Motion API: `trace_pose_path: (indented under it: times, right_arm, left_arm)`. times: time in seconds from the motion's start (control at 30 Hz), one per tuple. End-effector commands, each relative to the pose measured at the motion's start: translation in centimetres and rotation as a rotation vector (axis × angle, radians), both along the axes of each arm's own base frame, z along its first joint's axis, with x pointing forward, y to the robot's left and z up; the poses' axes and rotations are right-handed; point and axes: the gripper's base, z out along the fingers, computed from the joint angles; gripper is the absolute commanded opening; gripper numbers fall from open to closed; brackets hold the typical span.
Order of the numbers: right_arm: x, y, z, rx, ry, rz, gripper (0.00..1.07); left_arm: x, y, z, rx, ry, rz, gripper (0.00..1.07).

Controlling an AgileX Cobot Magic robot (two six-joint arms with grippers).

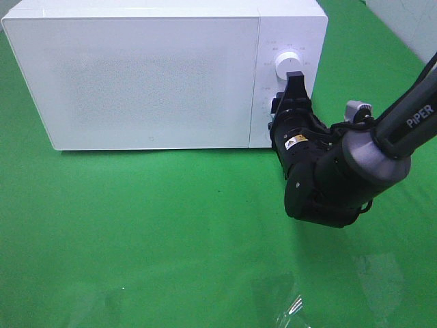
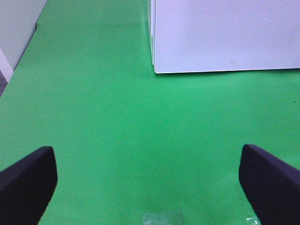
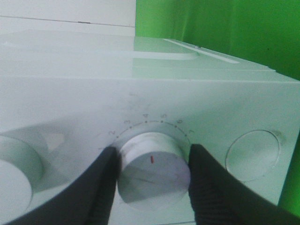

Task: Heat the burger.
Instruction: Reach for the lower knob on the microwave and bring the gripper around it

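green cloth covered your worktop (image 1: 136,232), and the white microwave (image 1: 136,75) stood on it at the far side with its door (image 1: 143,82) shut flat. the burger was out of sight in all three views, so you could not tell from them where it lay.

your right hand (image 1: 295,83) reached in to the control panel at the right end of the microwave, just below the upper dial (image 1: 285,66). in the right wrist view its two black fingers (image 3: 101,183) sat one on each side of the lower dial (image 3: 152,171), pressed against its rim, so the hand was clamped on that dial. a short red mark (image 3: 152,160) showed on the dial's face, and small numbers ran in an arc above it. a round recessed button (image 3: 253,154) sat on the panel beside the dial.

your left hand (image 2: 147,185) did not appear in the high view. its own camera showed its fingers (image 2: 28,185) spread wide apart with nothing between them, above bare green cloth, well short of the microwave's front corner. a scrap of clear film (image 1: 290,311) lay on the worktop near the front edge.
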Motion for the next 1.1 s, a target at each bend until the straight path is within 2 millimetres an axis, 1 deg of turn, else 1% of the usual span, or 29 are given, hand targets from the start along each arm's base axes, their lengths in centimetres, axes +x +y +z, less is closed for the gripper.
trace_pose_path:
  times: [0.03,0.1,0.17,0.2,0.23,0.33,0.4,0.5,0.57,0.67,0.7,0.73,0.77,0.8,0.83,0.87,0.9,0.93,0.97,1.0,1.03,1.07,1.1]
  right_arm:
    - [0.3,1.7,2.8,0.007,-0.216,0.119,0.03]
    - [0.3,1.7,2.8,0.008,-0.215,0.114,0.04]
    - [0.3,1.6,2.8,0.007,-0.219,0.105,0.09]
    - [0.3,1.6,2.8,0.007,-0.219,0.105,0.09]
    - [0.4,1.3,2.7,0.001,-0.213,0.077,0.12]
    - [0.4,1.2,2.7,0.002,-0.21,0.066,0.14]
    - [0.4,0.8,2.6,-0.012,-0.197,0.013,0.23]
    - [0.4,0.6,2.6,-0.015,-0.192,-0.007,0.26]
    - [0.4,-0.2,2.3,-0.036,-0.167,-0.095,0.36]
    - [0.4,-0.4,2.3,-0.052,-0.159,-0.118,0.39]
    - [0.4,-0.6,2.2,-0.066,-0.153,-0.132,0.42]
    - [0.4,-0.6,2.2,-0.066,-0.153,-0.132,0.42]
    - [0.4,-0.6,2.2,-0.081,-0.149,-0.136,0.47]
    - [0.4,-0.6,2.2,-0.081,-0.149,-0.136,0.47]
    - [0.4,-0.6,2.2,-0.09,-0.149,-0.136,0.5]
    - [0.4,-0.6,2.2,-0.108,-0.148,-0.135,0.57]
    - [0.4,-0.6,2.2,-0.108,-0.148,-0.135,0.57]
    - [0.3,-0.5,2.1,-0.113,-0.14,-0.13,0.64]
    - [0.3,-0.5,2.1,-0.113,-0.14,-0.13,0.64]
    - [0.4,-0.5,2.1,-0.112,-0.137,-0.127,0.66]
    - [0.4,-0.3,2.0,-0.118,-0.113,-0.107,0.71]
    - [0.4,-0.3,2.0,-0.118,-0.113,-0.107,0.71]
    - [0.3,0.2,1.9,-0.131,-0.1,-0.068,0.74]
  left_arm:
    - [-0.3,0.0,-0.2,-0.003,-0.017,0.007,1.04]
    - [-0.3,0.0,-0.2,-0.003,-0.017,0.007,1.04]
    - [-0.3,0.0,-0.2,-0.003,-0.017,0.007,1.04]
    - [-0.3,0.0,-0.2,-0.003,-0.017,0.007,1.04]
    - [-0.3,0.0,-0.2,-0.003,-0.017,0.007,1.04]
    - [-0.3,0.0,-0.2,-0.003,-0.017,0.007,1.03]
    - [-0.3,0.0,-0.2,-0.003,-0.017,0.007,1.03]
    - [-0.3,0.0,-0.2,-0.003,-0.017,0.007,1.03]
    - [-0.3,0.0,-0.2,-0.003,-0.017,0.007,1.03]
    - [-0.3,0.0,-0.2,-0.003,-0.017,0.007,1.03]
    - [-0.3,0.0,-0.2,-0.003,-0.017,0.007,1.03]
    - [-0.3,0.0,-0.2,-0.003,-0.017,0.007,1.03]
    - [-0.3,0.0,-0.2,-0.003,-0.017,0.007,1.03]
    - [-0.3,0.0,-0.2,-0.003,-0.017,0.007,1.03]
    - [-0.3,0.0,-0.2,-0.003,-0.017,0.007,1.03]
    - [-0.3,0.0,-0.2,-0.003,-0.017,0.007,1.03]
    - [-0.3,0.0,-0.2,-0.003,-0.017,0.007,1.03]
    - [-0.3,0.0,-0.2,-0.003,-0.017,0.007,1.03]
    - [-0.3,0.0,-0.2,-0.003,-0.017,0.007,1.03]
    - [-0.3,0.0,-0.2,-0.003,-0.017,0.007,1.03]
    - [-0.3,0.0,-0.2,-0.003,-0.017,0.007,1.03]
    - [-0.3,0.0,-0.2,-0.003,-0.017,0.007,1.03]
    - [-0.3,0.0,-0.2,-0.003,-0.017,0.007,1.03]
